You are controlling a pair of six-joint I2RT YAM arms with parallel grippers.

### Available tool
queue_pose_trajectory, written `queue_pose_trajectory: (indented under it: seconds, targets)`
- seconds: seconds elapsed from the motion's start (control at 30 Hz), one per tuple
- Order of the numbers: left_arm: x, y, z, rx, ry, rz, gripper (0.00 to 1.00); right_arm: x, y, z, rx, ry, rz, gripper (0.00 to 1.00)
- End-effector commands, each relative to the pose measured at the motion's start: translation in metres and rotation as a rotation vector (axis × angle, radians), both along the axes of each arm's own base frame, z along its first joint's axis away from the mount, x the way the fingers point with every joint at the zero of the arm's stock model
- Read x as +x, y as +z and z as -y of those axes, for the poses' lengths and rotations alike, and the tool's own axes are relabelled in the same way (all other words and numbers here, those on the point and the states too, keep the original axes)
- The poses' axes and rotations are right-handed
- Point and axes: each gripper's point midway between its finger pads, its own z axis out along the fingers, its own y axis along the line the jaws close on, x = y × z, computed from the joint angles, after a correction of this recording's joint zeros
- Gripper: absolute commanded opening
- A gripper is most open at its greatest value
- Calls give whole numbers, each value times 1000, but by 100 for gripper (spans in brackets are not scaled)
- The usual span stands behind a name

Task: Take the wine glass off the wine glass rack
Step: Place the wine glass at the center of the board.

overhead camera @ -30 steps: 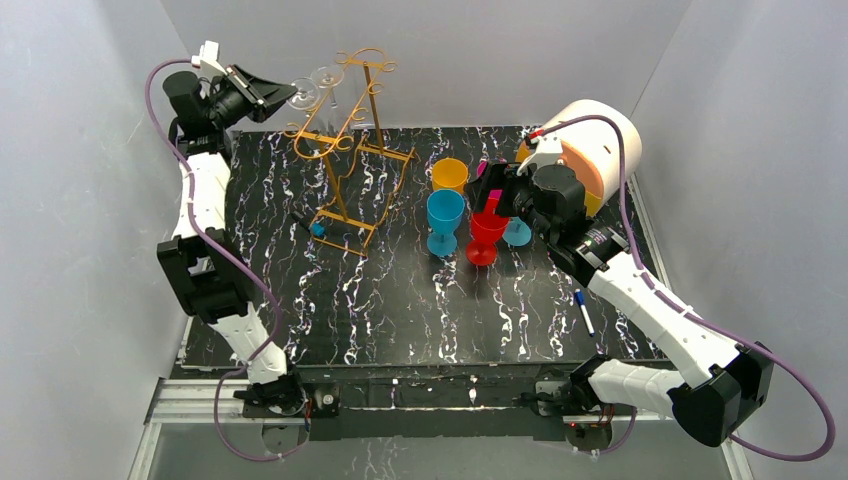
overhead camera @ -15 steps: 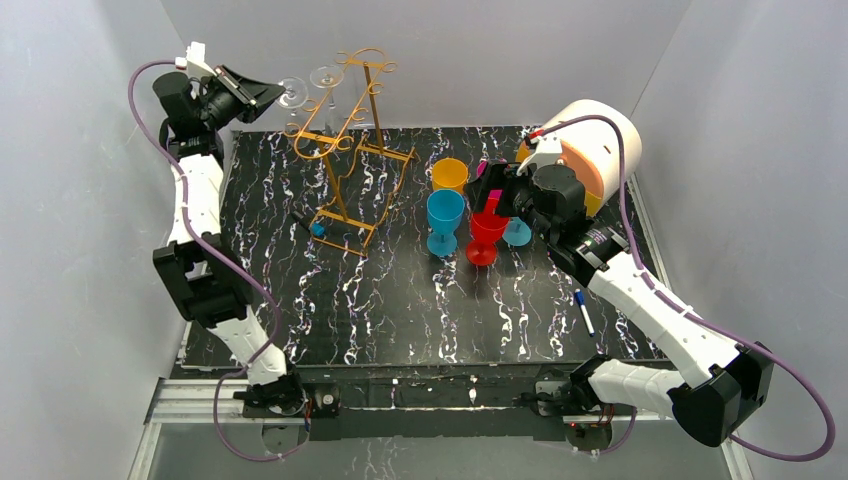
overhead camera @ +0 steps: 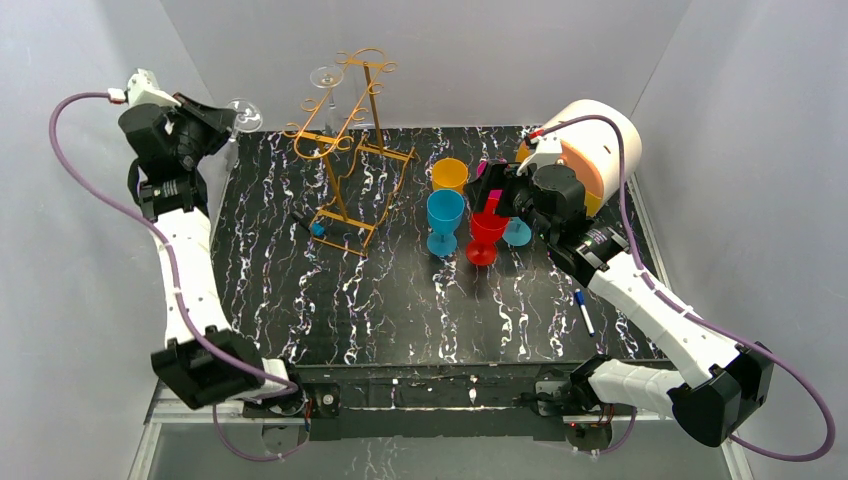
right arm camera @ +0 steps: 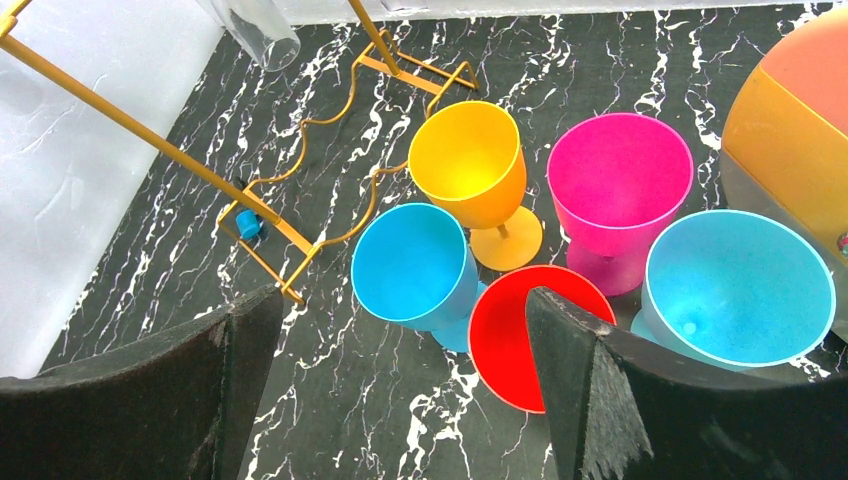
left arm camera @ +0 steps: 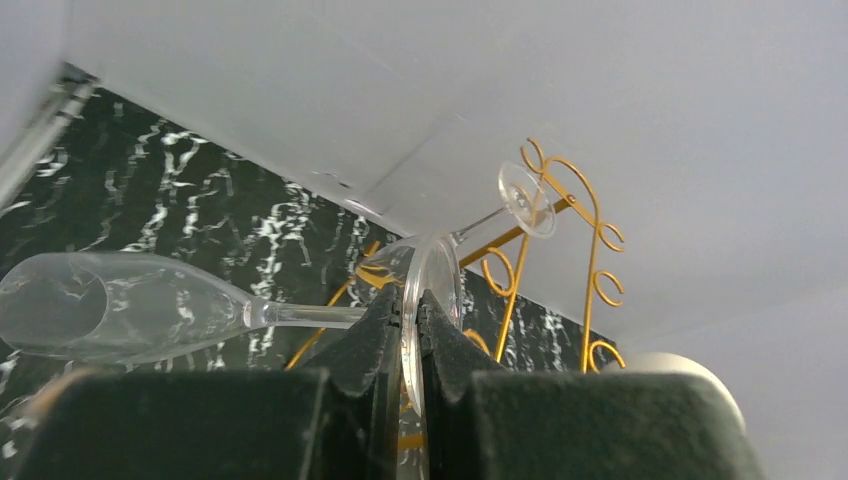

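Note:
My left gripper (overhead camera: 230, 118) is high at the back left, away from the wine glass rack (overhead camera: 345, 140), a golden wire stand. It is shut on the round foot of a clear wine glass (overhead camera: 246, 114). In the left wrist view the fingers (left arm camera: 375, 335) pinch the foot edge-on, and the wine glass (left arm camera: 100, 315) lies sideways with its bowl to the left. A second clear glass (left arm camera: 524, 198) still hangs on the wine glass rack (left arm camera: 592, 240). My right gripper (overhead camera: 497, 197) hovers open over the coloured goblets, its jaws wide apart with nothing between them in the right wrist view (right arm camera: 400, 310).
Orange (overhead camera: 449, 174), blue (overhead camera: 445, 213), red (overhead camera: 487, 233), light blue (right arm camera: 738, 285) and magenta (right arm camera: 618, 175) goblets stand right of the rack. A big orange-and-white round container (overhead camera: 603, 145) sits at the back right. A pen (overhead camera: 584, 311) lies near the right edge.
My left arm swung left and pulled back, carrying the gripped wine glass off the rack's top and clear of it. The right arm has not moved.

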Motion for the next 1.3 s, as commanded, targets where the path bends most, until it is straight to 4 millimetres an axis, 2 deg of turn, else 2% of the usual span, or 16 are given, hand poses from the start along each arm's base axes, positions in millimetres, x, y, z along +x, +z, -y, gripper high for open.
queue_pose_trajectory:
  seconds: [0.0, 0.13, 0.27, 0.37, 0.47, 0.6, 0.73, 0.8, 0.93, 1.1, 1.17, 1.27]
  targets:
    - [-37, -20, -18, 95, 149, -80, 0, -2, 20, 3, 30, 4, 53, 99]
    - [-60, -57, -8, 67, 137, -149, 0, -5, 21, -2, 53, 29, 48, 99]
    - [-98, -84, 0, 109, 140, -226, 0, -8, 20, -7, 79, 55, 33, 99]
    - [-121, -100, 21, 104, 67, -242, 0, -12, 22, -13, 99, 92, 40, 99]
    - [-135, -119, 40, 97, -10, -287, 0, -30, 31, -38, 145, 262, 42, 99]
    - [-145, -132, 62, 55, -114, -282, 0, -50, 42, -64, 230, 438, 27, 99]
    - [-149, -133, 78, 43, -190, -273, 0, -44, 28, -67, 221, 419, -38, 99]
    - [-151, -125, 93, 56, -278, -229, 0, -45, 25, -68, 212, 426, -64, 99]
    - [-156, -114, 116, 60, -418, -189, 0, -51, 28, -73, 235, 461, -81, 98]
    - [-163, -85, 162, 40, -646, -119, 0, -59, 34, -83, 282, 536, -82, 95]
    - [-168, -79, 175, 31, -698, -114, 0, -64, 36, -89, 298, 576, -101, 94]
    - [-173, -80, 183, 6, -734, -126, 0, -72, 36, -96, 315, 645, -129, 89]
